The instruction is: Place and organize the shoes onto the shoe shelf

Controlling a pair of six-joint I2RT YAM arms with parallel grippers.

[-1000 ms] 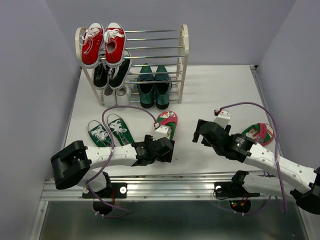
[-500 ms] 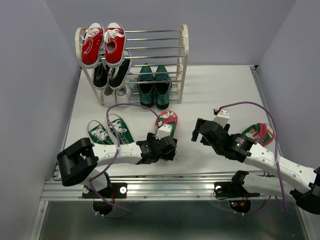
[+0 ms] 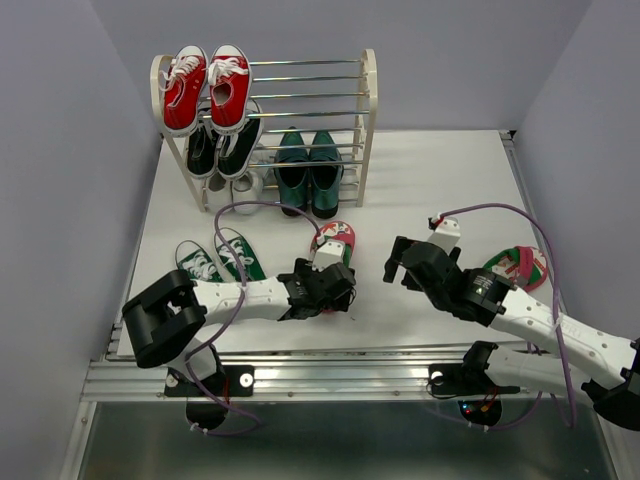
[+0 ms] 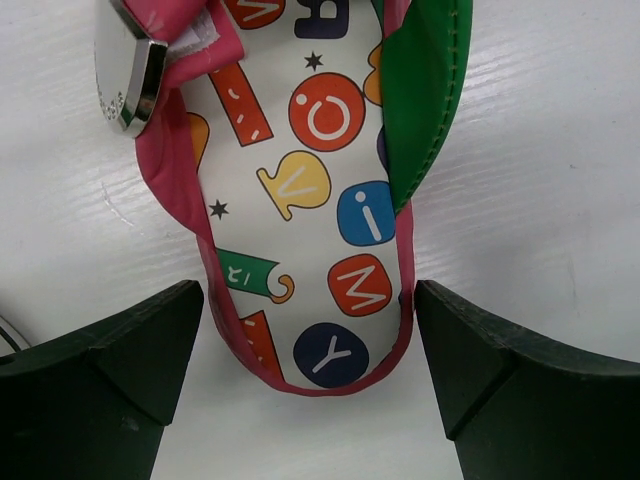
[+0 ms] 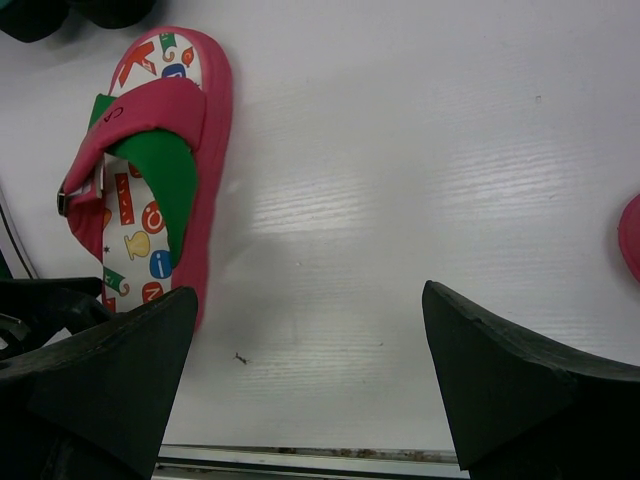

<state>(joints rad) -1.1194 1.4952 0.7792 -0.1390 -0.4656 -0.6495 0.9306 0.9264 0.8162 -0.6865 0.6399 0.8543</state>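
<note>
One shoe shelf (image 3: 368, 100): far end of the table, dark green loafers (image 3: 308, 175) low in its right half.
green canvas sneakers (image 3: 222, 262): on the table, just beyond the left arm, well apart from the rack.
near flip-flop (image 4: 330, 190): table centre, heel nearest, long axis running straight away from the left gripper (image 4: 308, 295) toward the rack.
far flip-flop (image 3: 520, 265): beside the right arm.
left gripper: nearer; jaws wide, empty, straddling the heel.
right gripper (image 5: 308, 295): spread wide, holding nothing, over bare table.
change: left gripper has slid forward onto the heel since a second ago; right gripper has hardly moved.
</note>
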